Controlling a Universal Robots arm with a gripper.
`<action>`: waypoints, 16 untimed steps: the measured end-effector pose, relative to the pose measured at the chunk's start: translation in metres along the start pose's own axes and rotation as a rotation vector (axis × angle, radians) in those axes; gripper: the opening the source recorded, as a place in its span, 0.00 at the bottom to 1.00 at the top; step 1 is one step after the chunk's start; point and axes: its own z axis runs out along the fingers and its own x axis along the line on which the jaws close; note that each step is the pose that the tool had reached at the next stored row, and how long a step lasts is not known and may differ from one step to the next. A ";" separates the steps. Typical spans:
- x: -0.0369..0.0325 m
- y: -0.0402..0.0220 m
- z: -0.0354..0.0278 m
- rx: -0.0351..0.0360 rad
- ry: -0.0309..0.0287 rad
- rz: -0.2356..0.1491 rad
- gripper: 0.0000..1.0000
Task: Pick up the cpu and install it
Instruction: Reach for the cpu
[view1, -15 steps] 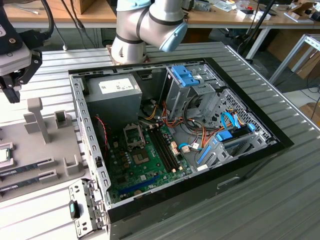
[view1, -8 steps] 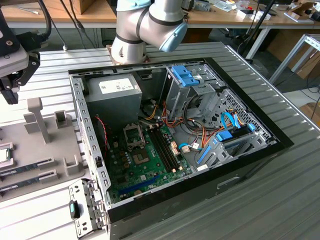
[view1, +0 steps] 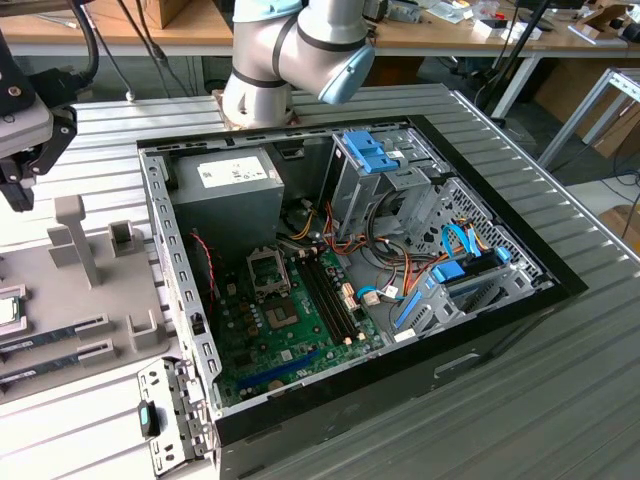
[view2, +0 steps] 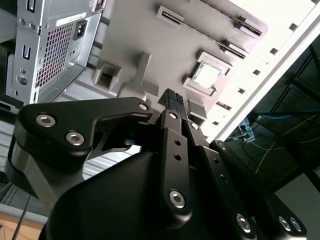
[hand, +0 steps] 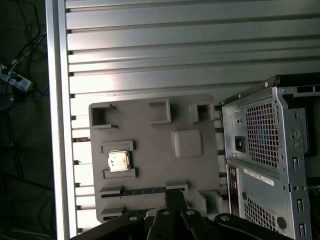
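The cpu is a small silver square lying in a recessed holder of the grey fixture plate, at the exterior view's left edge. In both wrist views the cpu shines brightly on the plate. My gripper hangs above the plate's far part, well clear of the cpu. Its black fingers are pressed together, shut on nothing, and the gripper also shows in the first wrist view. The open computer case holds the green motherboard with its cpu socket.
Memory sticks lie in slots of the plate near the cpu. Grey posts stand up from the plate. The case's metal wall borders the plate. A grey power supply and drive cages fill the case's far side.
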 end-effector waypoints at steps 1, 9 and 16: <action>0.0006 0.0000 0.0004 -0.0001 0.0000 0.000 0.11; 0.0035 -0.0004 0.0024 0.0000 0.0001 0.000 0.11; 0.0070 -0.0008 0.0052 0.0001 0.0002 0.000 0.11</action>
